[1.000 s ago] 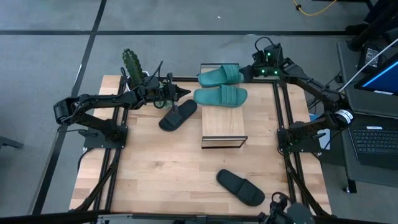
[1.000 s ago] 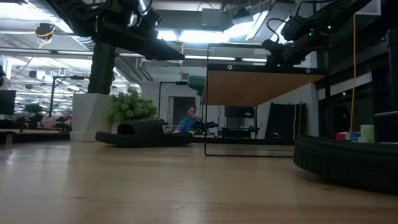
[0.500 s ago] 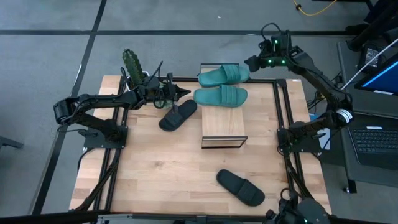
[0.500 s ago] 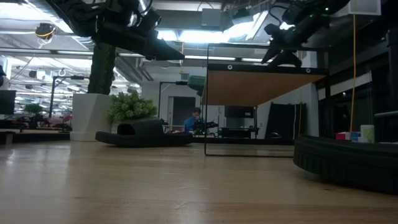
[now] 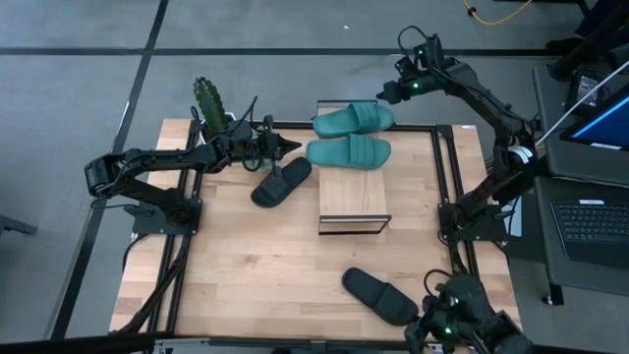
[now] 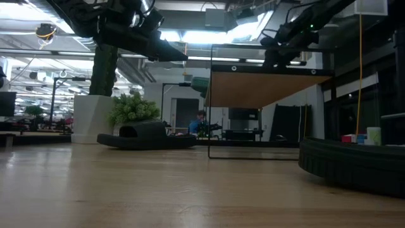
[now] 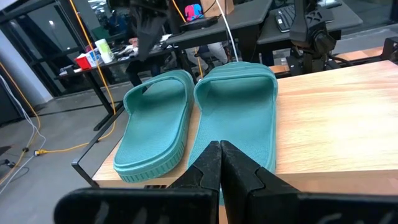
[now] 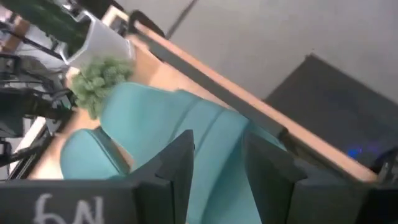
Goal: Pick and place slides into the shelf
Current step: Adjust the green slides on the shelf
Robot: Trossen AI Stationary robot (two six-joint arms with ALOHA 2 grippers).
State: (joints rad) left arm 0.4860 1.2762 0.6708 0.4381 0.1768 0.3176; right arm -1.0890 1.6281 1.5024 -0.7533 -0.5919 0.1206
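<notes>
Two teal slides lie side by side at the far end of the shelf (image 5: 354,202): one teal slide (image 5: 349,151) on its wood top, the other teal slide (image 5: 350,118) just beyond it, at the shelf's far edge. Near black slide (image 5: 281,182) on the counter (image 5: 246,265), just left of the shelf, heel angled toward it. Second black slide (image 5: 380,295) on the counter, well in front of the shelf, toward the right

Right claw (image 5: 385,91) in the air beyond the shelf's far right corner, above the outer teal slide's right end; fingers (image 8: 177,162) spread, nothing between them; teal slides below in the wrist view

Left claw (image 5: 291,147) to the left of the shelf, above the near black slide, tips pointing at the teal pair; fingers (image 7: 208,168) pressed together, empty

Potted plant (image 5: 209,99) beyond the left claw, at the counter's far edge
</notes>
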